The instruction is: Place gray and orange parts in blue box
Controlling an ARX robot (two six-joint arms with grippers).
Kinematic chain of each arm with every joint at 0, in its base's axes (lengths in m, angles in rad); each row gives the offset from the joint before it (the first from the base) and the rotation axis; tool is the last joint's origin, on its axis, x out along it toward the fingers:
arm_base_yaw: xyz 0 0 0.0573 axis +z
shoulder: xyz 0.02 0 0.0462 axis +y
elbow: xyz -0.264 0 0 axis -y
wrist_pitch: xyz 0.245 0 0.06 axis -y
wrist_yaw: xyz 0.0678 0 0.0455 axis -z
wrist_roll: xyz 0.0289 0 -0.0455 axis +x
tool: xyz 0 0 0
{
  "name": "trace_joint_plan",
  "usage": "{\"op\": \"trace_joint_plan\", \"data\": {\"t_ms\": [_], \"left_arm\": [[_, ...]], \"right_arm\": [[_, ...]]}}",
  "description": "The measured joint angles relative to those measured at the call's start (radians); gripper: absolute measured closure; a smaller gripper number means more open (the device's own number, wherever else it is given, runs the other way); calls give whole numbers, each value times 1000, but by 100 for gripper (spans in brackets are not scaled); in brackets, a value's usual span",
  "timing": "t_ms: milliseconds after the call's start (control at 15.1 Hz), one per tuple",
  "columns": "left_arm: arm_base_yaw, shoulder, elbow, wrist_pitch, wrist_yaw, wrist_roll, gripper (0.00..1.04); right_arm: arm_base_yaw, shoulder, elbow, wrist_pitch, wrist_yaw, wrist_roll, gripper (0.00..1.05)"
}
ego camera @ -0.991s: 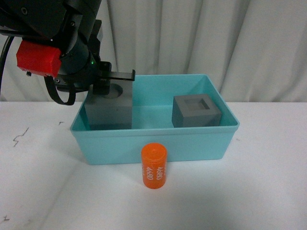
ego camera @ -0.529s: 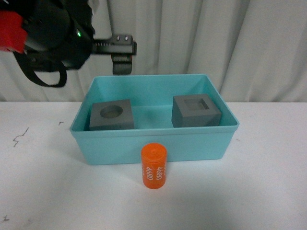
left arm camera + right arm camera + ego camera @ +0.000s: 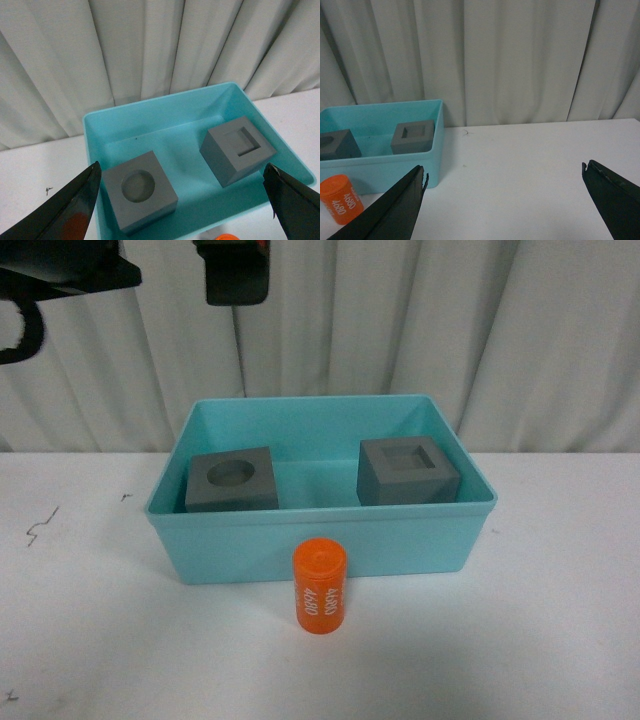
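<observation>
Orange cylinder (image 3: 320, 588) is the only part outside the box (image 3: 400, 545). It stands on the white table (image 3: 520, 640), just near of the box's near wall at about mid-width; can't tell if it touches the wall.

Both gray cubes are inside, well apart. The round-recess cube (image 3: 231, 482) sits at the left and the square-recess cube (image 3: 408, 472) at the right, both with recesses up. There is bare floor between them.

Left gripper (image 3: 181, 166) is high above the box looking down into it, fingers spread wide, holding nothing. Right gripper (image 3: 503, 167) is off to the right and high over the table, fingers also spread wide, also empty. Neither is near the cylinder.

Step, as I judge it: the gray parts are done and the orange pick hasn't started. Next move likely calls for one arm to come down to the near side of the box and close across the cylinder's round wall. It would then lift clear of the near rim and release over the free floor between the cubes.

Cylinder is upright, long axis vertical, flat end up. White numbers face the near side and run up the wall sideways. The round wall may slip if the grip is off-centre.
</observation>
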Motion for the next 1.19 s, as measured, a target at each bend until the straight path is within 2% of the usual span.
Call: {"op": "trace_joint_plan", "data": {"t_ms": [66, 132, 396, 793, 859, 925, 1189], "left_arm": [[7, -103, -144, 266, -144, 34, 19], [114, -273, -435, 518, -164, 58, 56], [203, -441, -648, 550, -60, 56, 104], [295, -673, -817, 471, 28, 60, 103], [352, -715, -836, 444, 100, 61, 103], [380, -749, -848, 423, 108, 61, 103], [378, -885, -897, 355, 119, 61, 103]], "right_arm": [[0, 0, 0, 0, 0, 0, 6], [0, 0, 0, 0, 0, 0, 6], [0, 0, 0, 0, 0, 0, 6], [0, 0, 0, 0, 0, 0, 6], [0, 0, 0, 0, 0, 0, 6], [0, 0, 0, 0, 0, 0, 6], [0, 0, 0, 0, 0, 0, 6]]}}
